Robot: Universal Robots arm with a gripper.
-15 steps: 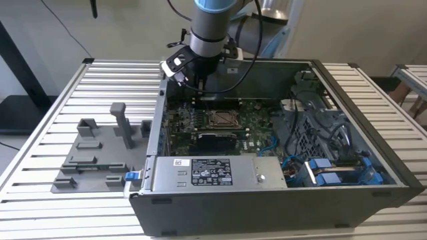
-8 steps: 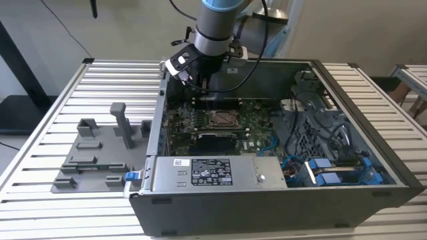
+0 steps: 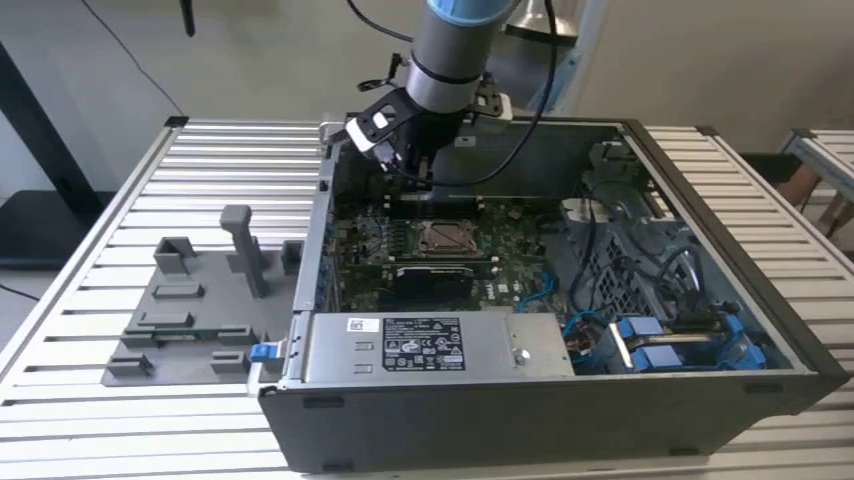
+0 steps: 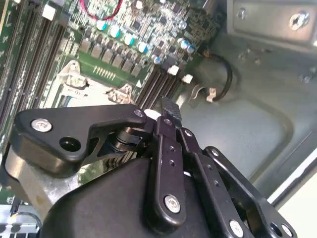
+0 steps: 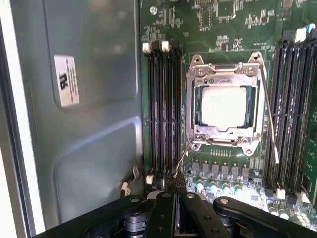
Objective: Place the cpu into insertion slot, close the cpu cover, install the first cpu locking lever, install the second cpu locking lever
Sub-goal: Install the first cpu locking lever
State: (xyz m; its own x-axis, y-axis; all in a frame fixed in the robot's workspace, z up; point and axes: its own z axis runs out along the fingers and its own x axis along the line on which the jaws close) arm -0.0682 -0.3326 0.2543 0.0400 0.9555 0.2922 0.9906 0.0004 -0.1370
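A: Gripper [image 5: 175, 181] status, clearance?
B: Closed, tips at locking lever [image 5: 182, 157] end, near case wall [image 5: 94, 124].
A: Cpu [image 5: 224, 105]?
B: In insertion slot [image 3: 443, 238], exterior view centre, under lowered cpu cover [image 5: 223, 74].

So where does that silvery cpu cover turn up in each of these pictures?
Exterior view: the cpu cover lies mid-board inside the open computer case, near the arm's tip.
First wrist view: its full frame shows, with the cpu visible through its window.
Second wrist view: part of it peeks out beyond the black linkage.
Shared landmark: the black fingers, close beside it.
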